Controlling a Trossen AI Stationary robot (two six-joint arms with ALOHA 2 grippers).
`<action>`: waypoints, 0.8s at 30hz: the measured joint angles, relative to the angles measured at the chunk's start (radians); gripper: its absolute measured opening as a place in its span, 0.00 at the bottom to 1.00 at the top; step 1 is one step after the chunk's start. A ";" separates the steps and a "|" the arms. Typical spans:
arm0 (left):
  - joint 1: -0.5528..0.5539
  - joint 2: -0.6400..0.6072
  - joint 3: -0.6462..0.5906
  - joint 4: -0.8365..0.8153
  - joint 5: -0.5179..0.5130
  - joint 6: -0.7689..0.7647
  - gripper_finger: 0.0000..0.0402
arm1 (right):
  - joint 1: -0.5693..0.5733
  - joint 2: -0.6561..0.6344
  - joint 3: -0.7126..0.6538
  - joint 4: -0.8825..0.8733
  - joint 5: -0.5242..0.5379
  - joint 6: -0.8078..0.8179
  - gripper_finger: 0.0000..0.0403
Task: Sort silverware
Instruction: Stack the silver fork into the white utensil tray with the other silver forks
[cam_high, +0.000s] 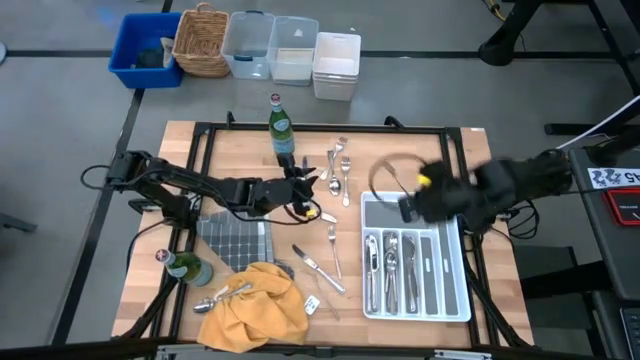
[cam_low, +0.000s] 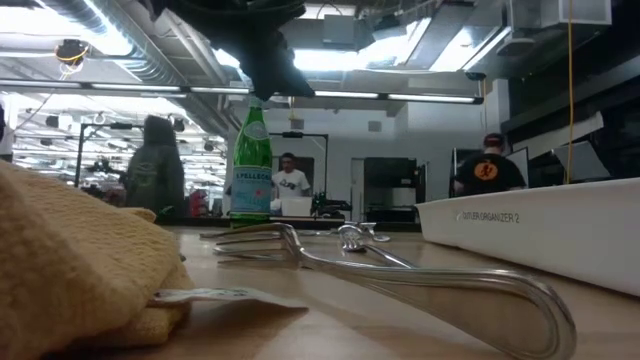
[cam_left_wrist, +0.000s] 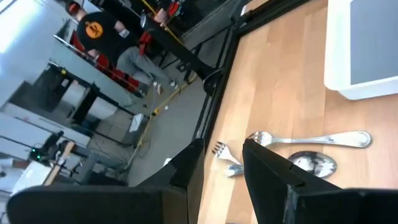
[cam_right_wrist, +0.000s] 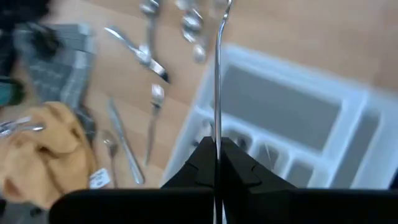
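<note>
My right tool, clamped on a utensil, carries it over the tray for dropping, while my left tool hangs apart above a fork.

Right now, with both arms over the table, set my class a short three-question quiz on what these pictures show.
1. True or false: the right gripper is clamped on a piece of silverware.
2. The white tray lies on the side of: A the left arm; B the right arm; C neither arm.
3. Fill in: the left gripper, near the upright green bottle, is ____ and holds nothing.
Key: 1 true; 2 B; 3 open.
</note>
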 joint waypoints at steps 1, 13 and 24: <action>0.006 0.000 0.000 -0.003 0.016 -0.008 0.25 | 0.052 -0.013 -0.056 0.004 0.010 0.100 0.01; 0.046 0.000 0.000 0.005 0.185 -0.176 0.25 | 0.452 0.015 -0.460 0.395 0.047 0.735 0.01; 0.046 0.000 0.000 -0.001 0.190 -0.279 0.25 | 0.461 0.142 -0.502 0.403 -0.118 0.725 0.01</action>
